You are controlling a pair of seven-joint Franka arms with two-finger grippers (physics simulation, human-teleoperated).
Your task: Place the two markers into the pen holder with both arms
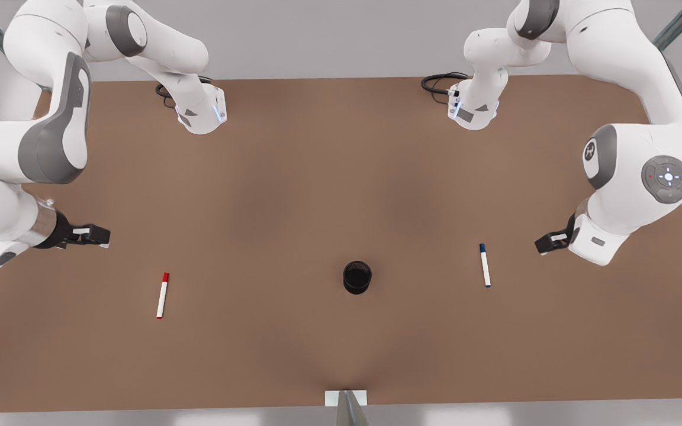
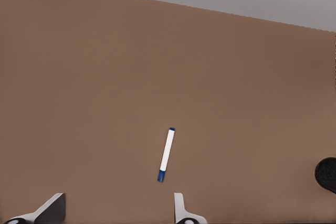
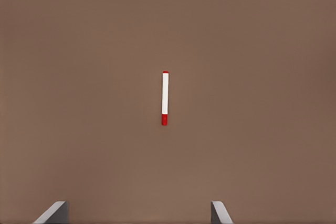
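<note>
Pen holder (image 1: 357, 277) between well-spaced markers

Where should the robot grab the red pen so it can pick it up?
Probably around the middle of the white barrel of the red marker, coming straight down from above, since it lies flat on the table. The right gripper, open, should close across its thin width.

The tabletop (image 1: 293, 195) is a flat brown surface with a plain matte finish. Beyond its far edge there is a light grey background. At the middle of the near edge sits a small white bracket (image 1: 346, 397) with a grey metal strut (image 1: 350, 412) rising from it. Similar grey struts (image 1: 678, 22) cross the far corners. Two black cables (image 1: 438, 83) lie coiled near the far edge.
</note>
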